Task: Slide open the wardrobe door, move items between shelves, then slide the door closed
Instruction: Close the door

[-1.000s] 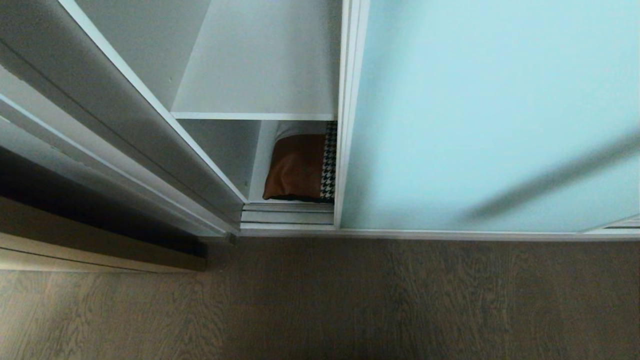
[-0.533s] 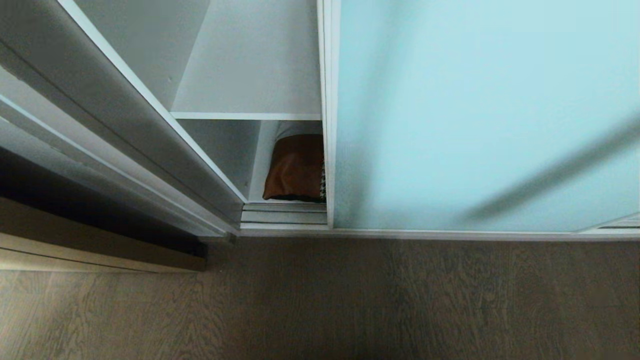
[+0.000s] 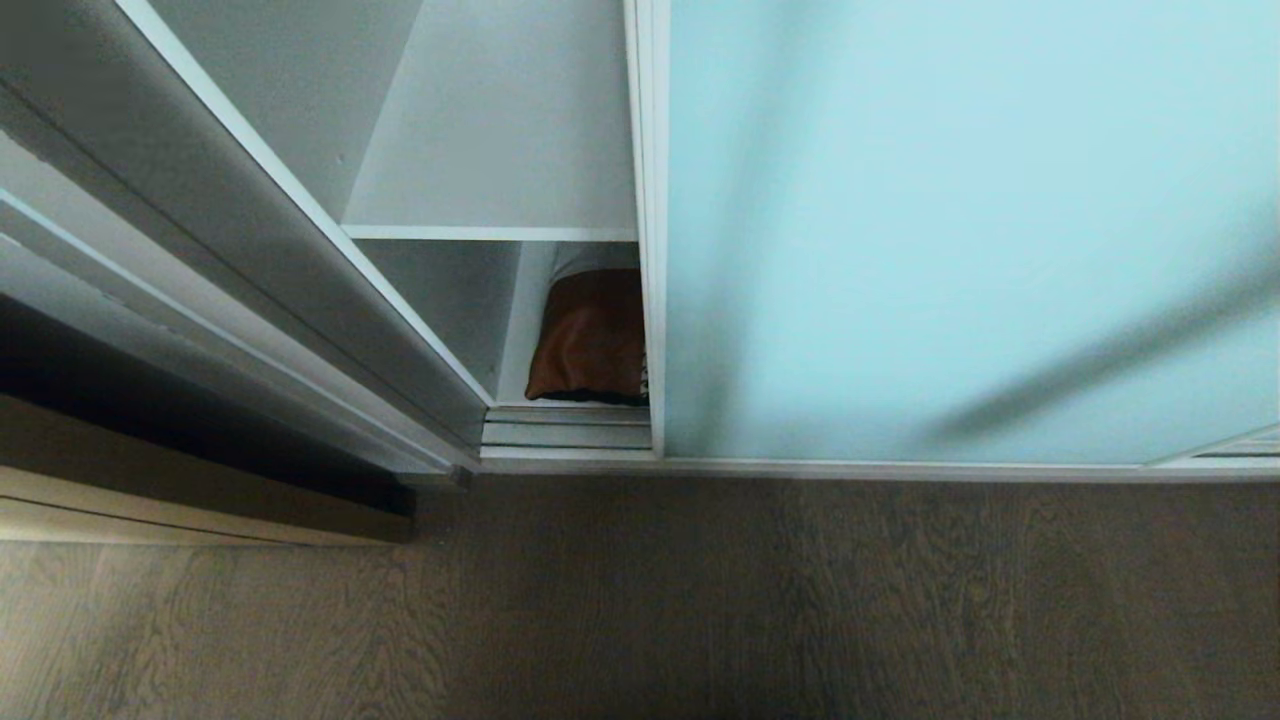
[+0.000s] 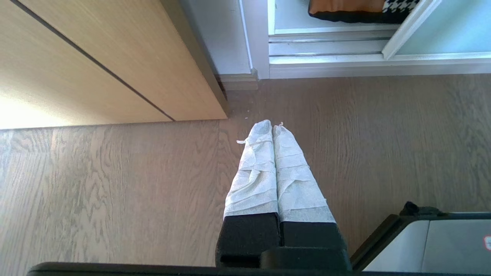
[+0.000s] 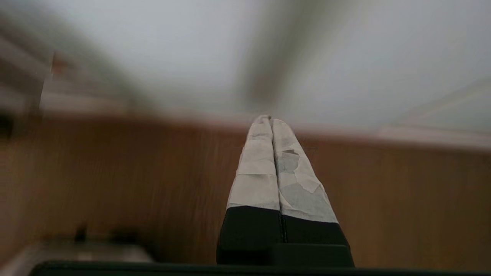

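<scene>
The frosted aqua sliding wardrobe door (image 3: 950, 230) covers most of the wardrobe; a narrow gap stays at its left edge. In that gap I see a white upper shelf (image 3: 500, 140) and, on the bottom shelf (image 3: 515, 340), a rust-brown cushion (image 3: 590, 335), its right part hidden by the door. The cushion (image 4: 345, 5) also shows in the left wrist view. My left gripper (image 4: 272, 124) hangs shut and empty over the wood floor, pointing toward the wardrobe's left corner. My right gripper (image 5: 267, 119) is shut and empty, low over the floor in front of the door. Neither arm shows in the head view.
A light wooden door (image 4: 96, 65) stands open at the left of the wardrobe. The metal floor track (image 3: 565, 435) runs along the wardrobe's base. Part of my base (image 4: 425, 245) shows beside the left gripper. Wood floor (image 3: 640, 600) spreads in front.
The sliding door has moved left, narrowing the gap and hiding the cushion's houndstooth strip. The blurred right wrist view shows that arm in motion. The left arm is still.
</scene>
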{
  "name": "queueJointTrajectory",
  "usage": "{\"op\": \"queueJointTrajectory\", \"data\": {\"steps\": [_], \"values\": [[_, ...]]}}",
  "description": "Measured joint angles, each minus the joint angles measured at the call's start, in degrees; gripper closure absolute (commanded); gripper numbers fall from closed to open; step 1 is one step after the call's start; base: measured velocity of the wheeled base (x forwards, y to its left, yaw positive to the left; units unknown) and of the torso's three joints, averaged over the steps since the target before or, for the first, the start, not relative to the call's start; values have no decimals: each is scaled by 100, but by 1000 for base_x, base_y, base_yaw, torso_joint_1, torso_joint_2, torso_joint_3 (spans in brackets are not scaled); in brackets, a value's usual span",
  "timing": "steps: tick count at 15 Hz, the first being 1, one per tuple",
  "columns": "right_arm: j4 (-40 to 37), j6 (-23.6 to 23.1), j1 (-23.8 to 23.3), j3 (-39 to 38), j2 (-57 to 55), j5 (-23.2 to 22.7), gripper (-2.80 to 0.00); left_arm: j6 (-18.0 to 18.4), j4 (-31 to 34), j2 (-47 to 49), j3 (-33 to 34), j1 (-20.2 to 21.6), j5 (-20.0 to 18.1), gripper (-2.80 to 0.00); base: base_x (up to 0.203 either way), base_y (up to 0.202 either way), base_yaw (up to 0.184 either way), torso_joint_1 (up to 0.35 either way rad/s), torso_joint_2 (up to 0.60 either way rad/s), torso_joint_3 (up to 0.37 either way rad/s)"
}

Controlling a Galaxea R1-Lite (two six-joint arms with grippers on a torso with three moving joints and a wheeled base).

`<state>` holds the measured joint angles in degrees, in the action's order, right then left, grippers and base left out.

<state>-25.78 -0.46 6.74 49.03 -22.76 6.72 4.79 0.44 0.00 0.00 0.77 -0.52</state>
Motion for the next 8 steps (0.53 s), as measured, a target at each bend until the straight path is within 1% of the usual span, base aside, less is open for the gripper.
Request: {"op": "queueJointTrajectory", "data": {"steps": [1,2,3,4,5,6,8], "values": [[32,118,74,-442,206,159,0,1,0,0,0,0,0,0,0,0,0,0,0,0],[73,330,103,-835,358,424,0,0,-2,0,0,0,0,0,0,0,0,0,0,0],[98,532,36,-1137,465,669,0,2,0,0,0,0,0,0,0,0,0,0,0,0],[112,640,-95,-1359,543,758,0,1,-1,0,0,0,0,0,0,0,0,0,0,0],[103,652,-239,-1472,608,675,0,0,-2,0,0,0,0,0,0,0,0,0,0,0],[102,613,-392,-1491,637,490,0,2,-1,0,0,0,0,0,0,0,0,0,0,0],[119,396,-580,-1472,747,-90,0,0,-2,0,0,0,0,0,0,0,0,0,0,0]]}}
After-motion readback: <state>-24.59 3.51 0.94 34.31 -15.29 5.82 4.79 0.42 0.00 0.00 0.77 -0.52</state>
